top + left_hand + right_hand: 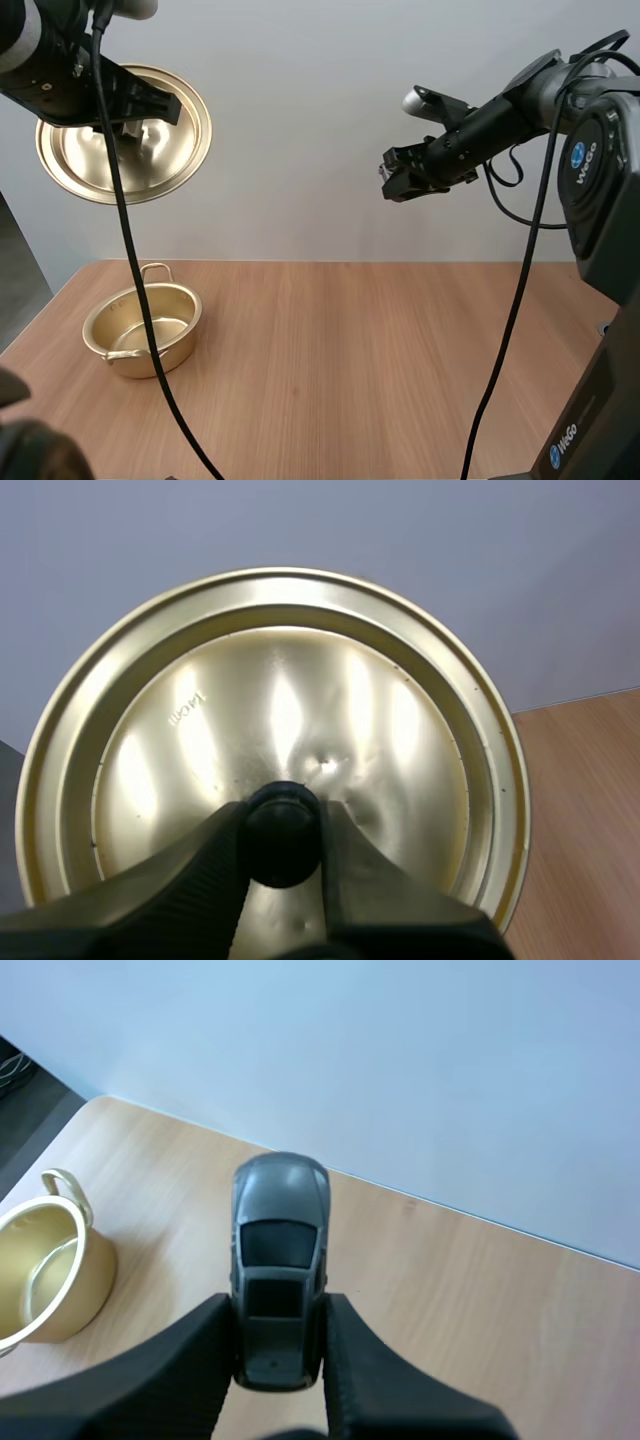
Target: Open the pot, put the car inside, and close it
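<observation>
A gold pot (pixel 142 330) stands open on the wooden table at the left, also in the right wrist view as the pot (pixel 40 1270). High above it my left gripper (pixel 135 112) holds the gold lid (pixel 125 150) tilted on edge. The left gripper (pixel 283 835) is shut on the lid's black knob (pixel 282 830), with the lid (pixel 270 740) behind it. My right gripper (pixel 392 178) hangs high over the table's middle right. The right gripper (pixel 278 1345) is shut on a grey toy car (pixel 279 1260), its nose pointing away from the fingers.
The wooden table (pixel 380 370) stretches to the right of the pot. A pale wall stands behind the table's far edge. A dark shape (pixel 30 450) sits at the near left corner.
</observation>
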You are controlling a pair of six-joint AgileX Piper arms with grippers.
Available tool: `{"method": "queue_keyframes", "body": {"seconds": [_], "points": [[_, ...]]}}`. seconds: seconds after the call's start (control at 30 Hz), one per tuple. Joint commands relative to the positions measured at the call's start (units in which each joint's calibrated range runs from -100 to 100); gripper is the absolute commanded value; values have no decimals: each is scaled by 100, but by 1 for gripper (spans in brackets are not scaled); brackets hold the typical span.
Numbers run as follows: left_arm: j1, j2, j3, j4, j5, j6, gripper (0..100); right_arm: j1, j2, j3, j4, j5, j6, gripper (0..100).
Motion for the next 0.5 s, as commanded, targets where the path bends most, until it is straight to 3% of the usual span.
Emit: {"method": "queue_keyframes", "body": {"seconds": [0.0, 0.3, 0.47], "points": [[1, -483, 3, 9, 3, 3, 0, 524, -21, 6, -563, 2, 68, 0], [1, -679, 3, 985, 3, -420, 0, 1616, -21, 140, -616, 2, 221, 0], [1, -667, 3, 1083, 3, -454, 0, 2059, -8, 245, -671, 2, 282, 0]]}}
